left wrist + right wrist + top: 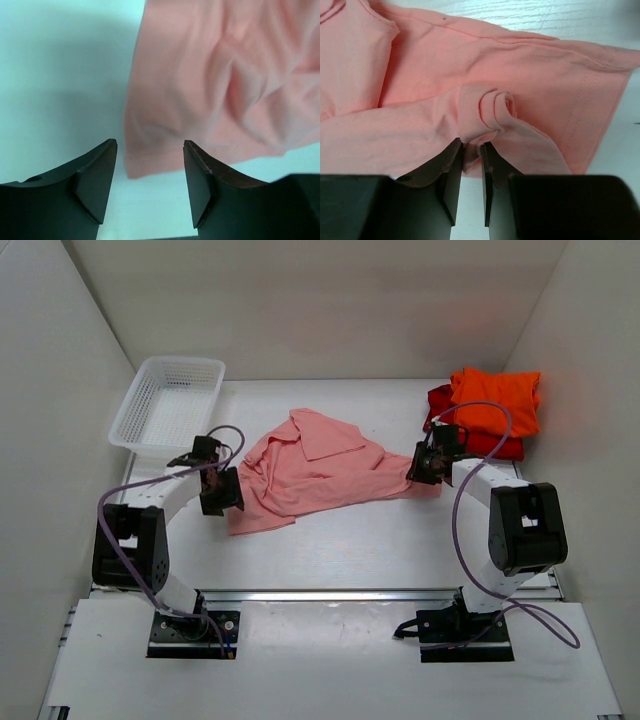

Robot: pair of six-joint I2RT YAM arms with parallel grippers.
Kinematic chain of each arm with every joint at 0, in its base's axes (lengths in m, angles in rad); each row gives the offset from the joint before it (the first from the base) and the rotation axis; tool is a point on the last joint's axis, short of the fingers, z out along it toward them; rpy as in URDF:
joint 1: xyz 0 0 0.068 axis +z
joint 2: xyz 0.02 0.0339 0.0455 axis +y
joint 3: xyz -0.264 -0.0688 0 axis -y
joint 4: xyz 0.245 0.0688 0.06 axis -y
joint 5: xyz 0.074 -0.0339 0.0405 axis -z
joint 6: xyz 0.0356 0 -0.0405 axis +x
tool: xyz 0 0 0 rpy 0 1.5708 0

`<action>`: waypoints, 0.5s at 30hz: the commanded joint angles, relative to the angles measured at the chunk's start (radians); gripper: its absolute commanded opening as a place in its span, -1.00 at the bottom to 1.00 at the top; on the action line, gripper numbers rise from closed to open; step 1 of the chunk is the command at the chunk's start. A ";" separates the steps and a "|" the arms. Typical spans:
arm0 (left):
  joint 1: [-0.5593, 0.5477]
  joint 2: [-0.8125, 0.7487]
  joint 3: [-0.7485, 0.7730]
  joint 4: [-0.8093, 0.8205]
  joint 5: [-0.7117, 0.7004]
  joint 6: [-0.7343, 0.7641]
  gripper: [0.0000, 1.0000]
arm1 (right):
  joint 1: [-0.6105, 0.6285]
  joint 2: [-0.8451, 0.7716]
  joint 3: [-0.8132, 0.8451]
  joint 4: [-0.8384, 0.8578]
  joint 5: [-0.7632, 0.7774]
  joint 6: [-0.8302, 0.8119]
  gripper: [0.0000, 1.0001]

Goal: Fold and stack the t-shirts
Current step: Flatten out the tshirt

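Observation:
The salmon-pink t-shirt [315, 468] lies crumpled and half spread in the middle of the table. My right gripper [424, 468] is shut on a bunched fold of the pink shirt [485, 125] at its right edge. My left gripper [226, 492] is open and empty, just off the shirt's left corner [150, 165], which lies between and beyond the fingers. The bright orange t-shirt [497, 400] lies folded on top of the red t-shirt [438, 400] at the back right.
A white mesh basket [168, 400] stands at the back left. White walls close in the table on three sides. Purple cables loop from both wrists.

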 commanded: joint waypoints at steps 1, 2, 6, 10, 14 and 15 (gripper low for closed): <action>-0.025 -0.060 -0.116 0.060 0.010 -0.002 0.36 | 0.008 -0.004 -0.011 0.033 -0.003 -0.005 -0.63; -0.023 -0.050 -0.127 0.074 0.017 -0.007 0.36 | 0.015 -0.007 -0.013 0.038 -0.006 -0.002 -0.63; -0.048 0.053 -0.149 0.145 0.023 -0.030 0.34 | 0.012 -0.010 -0.013 0.028 -0.012 -0.001 -0.63; -0.079 0.119 -0.074 0.145 0.020 -0.036 -1.00 | 0.009 -0.039 -0.016 0.001 -0.009 -0.018 -1.00; -0.046 0.100 0.044 0.090 0.129 -0.034 -1.00 | 0.012 -0.148 -0.011 -0.065 0.031 -0.036 -0.99; -0.040 0.067 0.074 0.061 0.140 -0.034 -1.00 | 0.018 -0.173 -0.005 -0.085 0.036 -0.035 -1.00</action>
